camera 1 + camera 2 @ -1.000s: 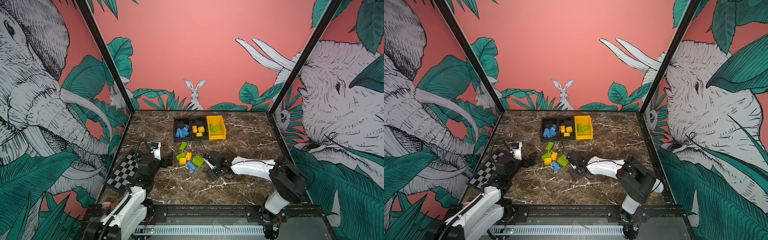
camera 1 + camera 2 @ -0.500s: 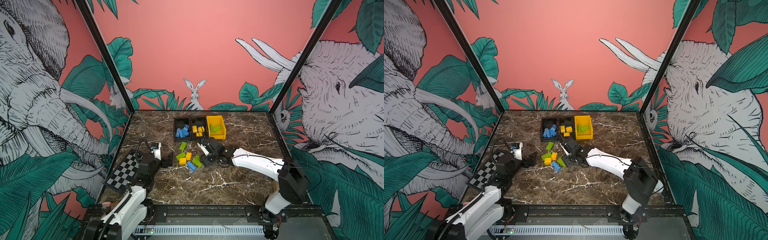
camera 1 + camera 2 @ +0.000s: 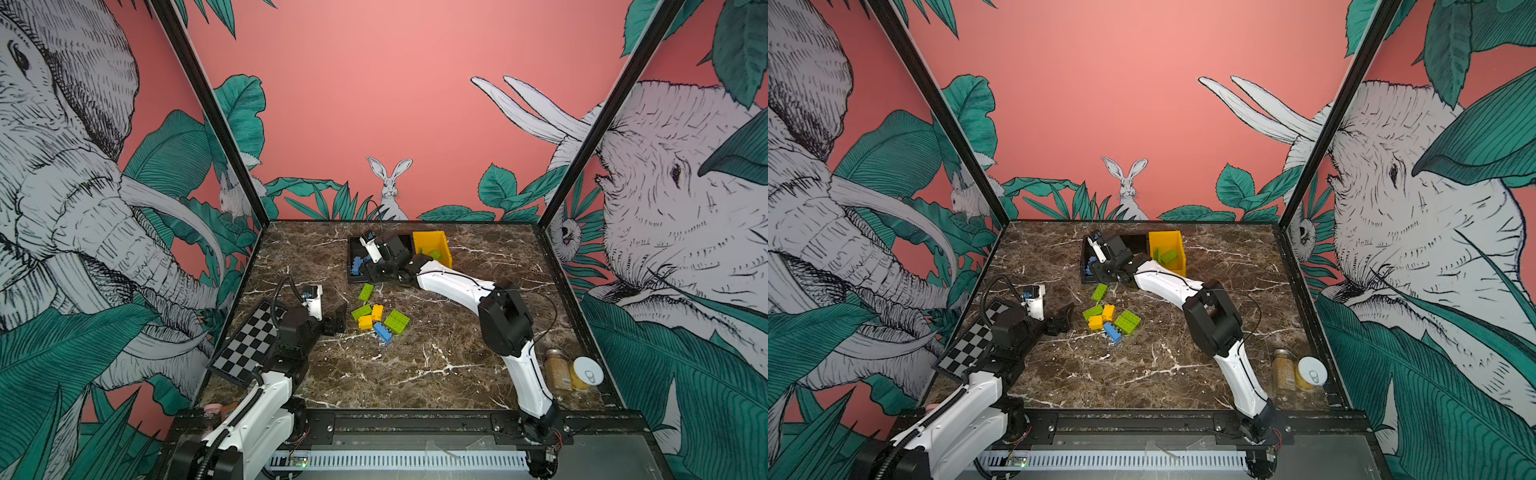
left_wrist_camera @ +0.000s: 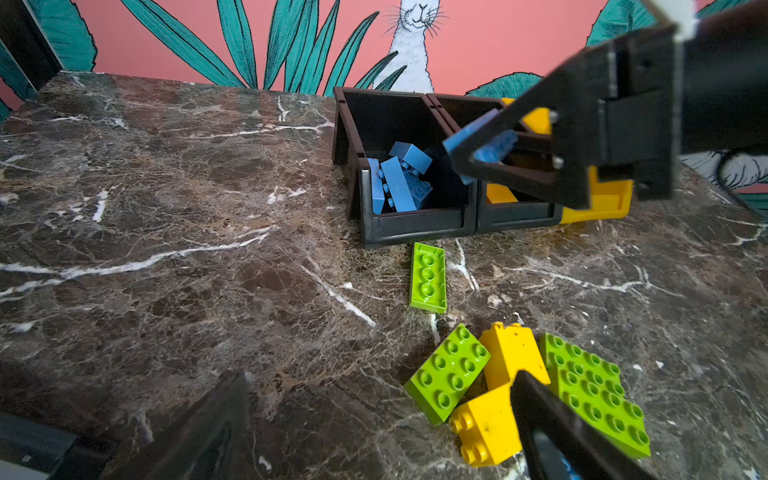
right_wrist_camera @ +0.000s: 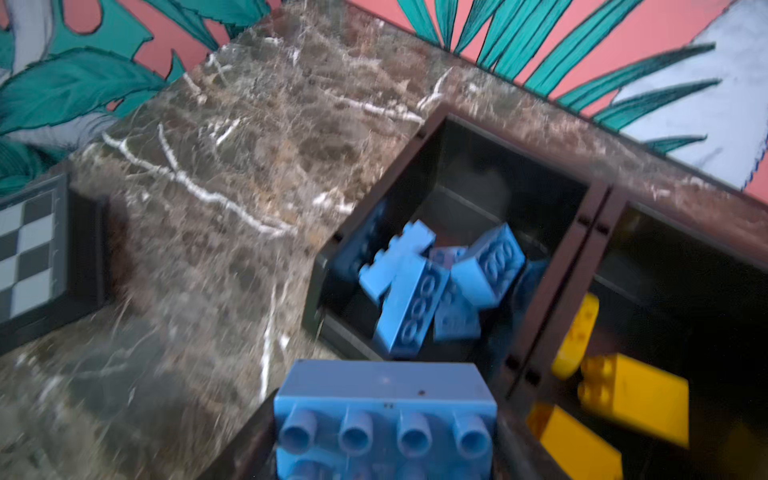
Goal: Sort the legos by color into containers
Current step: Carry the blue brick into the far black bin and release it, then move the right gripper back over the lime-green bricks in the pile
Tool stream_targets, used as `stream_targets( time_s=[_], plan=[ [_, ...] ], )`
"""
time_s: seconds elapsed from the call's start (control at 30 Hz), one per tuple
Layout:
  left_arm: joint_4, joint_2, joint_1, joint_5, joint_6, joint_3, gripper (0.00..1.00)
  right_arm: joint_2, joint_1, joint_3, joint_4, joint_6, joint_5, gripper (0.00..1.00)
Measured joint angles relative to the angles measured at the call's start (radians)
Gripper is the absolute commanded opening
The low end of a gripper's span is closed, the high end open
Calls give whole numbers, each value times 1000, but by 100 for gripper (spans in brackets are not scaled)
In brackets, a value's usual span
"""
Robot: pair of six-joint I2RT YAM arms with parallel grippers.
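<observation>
Found right jaws clamped on one blue brick (image 5: 384, 415) over the black bin (image 4: 415, 224) of blue bricks; left jaws wide apart, empty, beside the loose pile. Counted six loose on the bench (image 3: 415, 374): three green bricks (image 3: 397, 321), two yellow bricks (image 3: 377, 311), one loose blue brick (image 3: 382, 332). Counted three bins: two black, one yellow bin (image 3: 432, 245).

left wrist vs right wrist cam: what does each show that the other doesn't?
Left wrist only: loose green bricks and yellow bricks on the table, the yellow bin, and the right claw seen from outside.
Right wrist only: the checkerboard.
Both: the blue brick held in the right claw, the black bin with blue pieces in it, and the middle bin beside it.
</observation>
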Motion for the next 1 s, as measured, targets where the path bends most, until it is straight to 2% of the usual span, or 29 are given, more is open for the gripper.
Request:
stream_targets(
  time_s=[0.43,0.5,0.63,0.7,0.83,1.0],
  plan=[
    [1,0,0,5,-6,0,99,294,-74,361,40,56,-35,48],
    [1,0,0,5,-6,0,99,332,-72,415,31,62,-45,53],
    [1,0,0,5,-7,0,99,374,-67,486,-1,71,-63,71],
    [0,0,0,5,-7,0,99,374,-67,494,-16,75,-73,76],
    [0,0,0,6,-7,0,99,367,-67,493,-23,78,-96,80],
    [0,-3,0,6,-7,0,99,245,-66,331,-32,76,-123,79]
  ],
)
